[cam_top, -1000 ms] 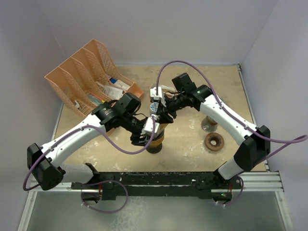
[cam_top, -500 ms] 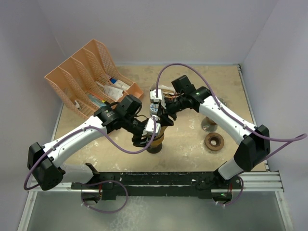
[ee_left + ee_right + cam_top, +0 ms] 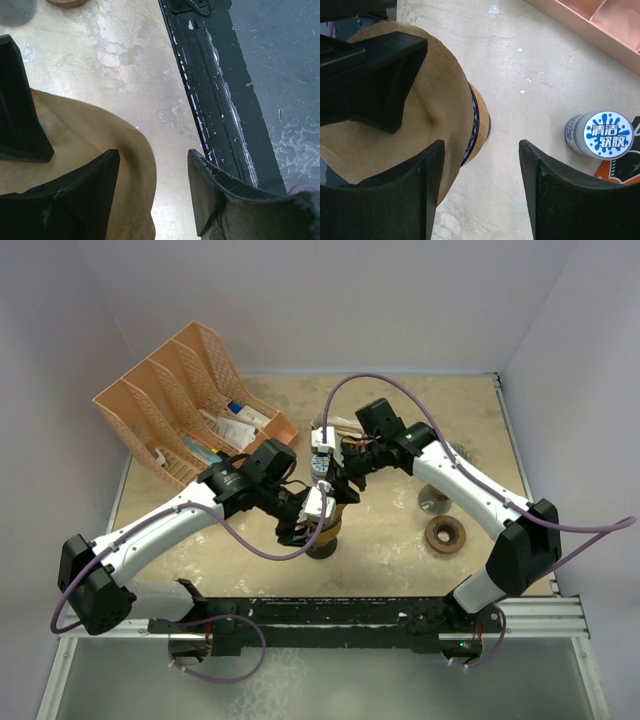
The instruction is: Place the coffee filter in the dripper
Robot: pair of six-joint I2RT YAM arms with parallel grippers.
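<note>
Top view: both arms reach in over the mid table (image 3: 400,420). Their wrists meet above the dripper (image 3: 322,542), which stands upright near the black base rail (image 3: 350,625).

Coffee filter (image 3: 440,95): brown paper, sits in the dripper's mouth w/ the cone spread open. In the R wrist view its rim overhangs the dripper's dark ring (image 3: 476,125) on the visible side. One soft crease shows in the paper wall. The L wrist view shows the same paper (image 3: 90,135) w/ its curved edge over bare table.

L gripper (image 3: 152,160): jaws apart. One finger is inside the cone, the other outside it, and bare table shows between the outer finger and the paper edge. Not clamped on the paper. Whether the inner finger touches the paper: cannot tell.

R gripper (image 3: 481,147): jaws apart, wide. One finger is over the filter's interior, the other over bare table. The filter rim and dripper edge lie between them. No pinch on the paper visible. A black block deeper inside the cone looks like the other gripper's finger.

Other items:
- Jar (image 3: 600,132) w/ blue-white printed lid, upright, near the dripper but apart.
- Orange file rack (image 3: 190,400) at the far-left corner, packets in its slots.
- Brown ring (image 3: 445,535) lies flat to the right of the dripper, well apart.
</note>
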